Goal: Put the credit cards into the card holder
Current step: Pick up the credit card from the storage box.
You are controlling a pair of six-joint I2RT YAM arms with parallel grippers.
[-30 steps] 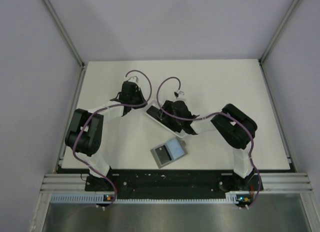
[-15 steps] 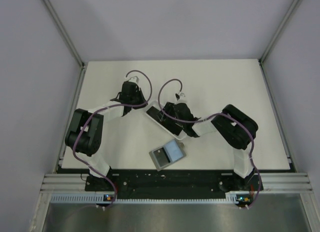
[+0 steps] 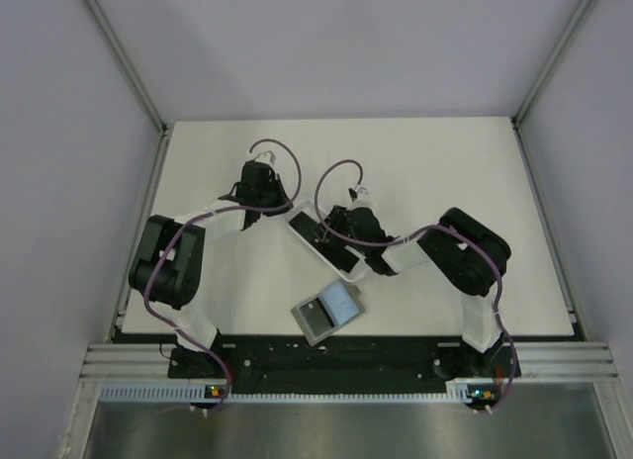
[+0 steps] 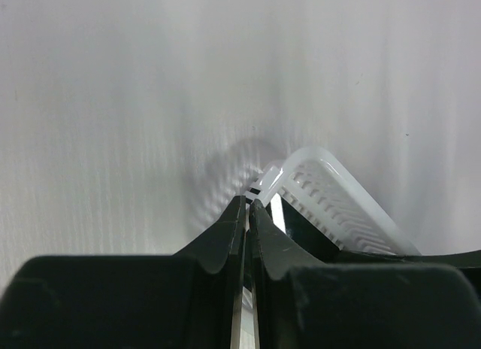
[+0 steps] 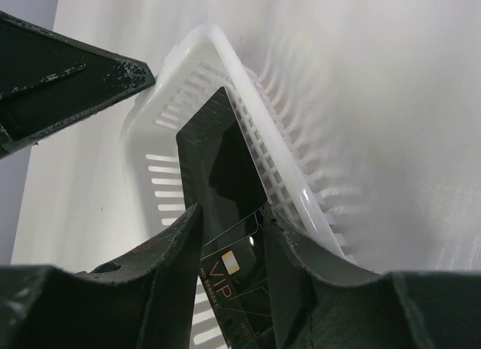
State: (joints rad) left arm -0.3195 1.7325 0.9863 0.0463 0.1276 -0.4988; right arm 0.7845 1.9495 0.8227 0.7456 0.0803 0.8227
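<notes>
On the tabletop (image 3: 445, 167): one white tray (image 3: 324, 243), one card holder (image 3: 329, 309), two arms reaching in towards the tray.

At the right claw (image 5: 229, 217): closing over a black credit card (image 5: 222, 172), fingers (image 5: 180, 247) still apart, gold "VIP" print showing between them. The card lies flat in the slotted inside of the tray, its far corner pointing at the tray's rounded end.

At the left claw (image 4: 248, 204): narrowed to a slit, nipping the thin rim at the tray's far end, with a sliver of white plastic between the two fingertips. Shows in the right wrist view too, as a dark wedge at upper left, beside that same end.

Card holder: lies open and flat near the front edge between the two arm bases, just apart from the tray's near end. Shows two halves, the right one pale blue, the left one filled by what looks like a second credit card (image 3: 316, 315), dark and flat.

Inside the tray, under the fingers: something dark, count impossible to tell.
</notes>
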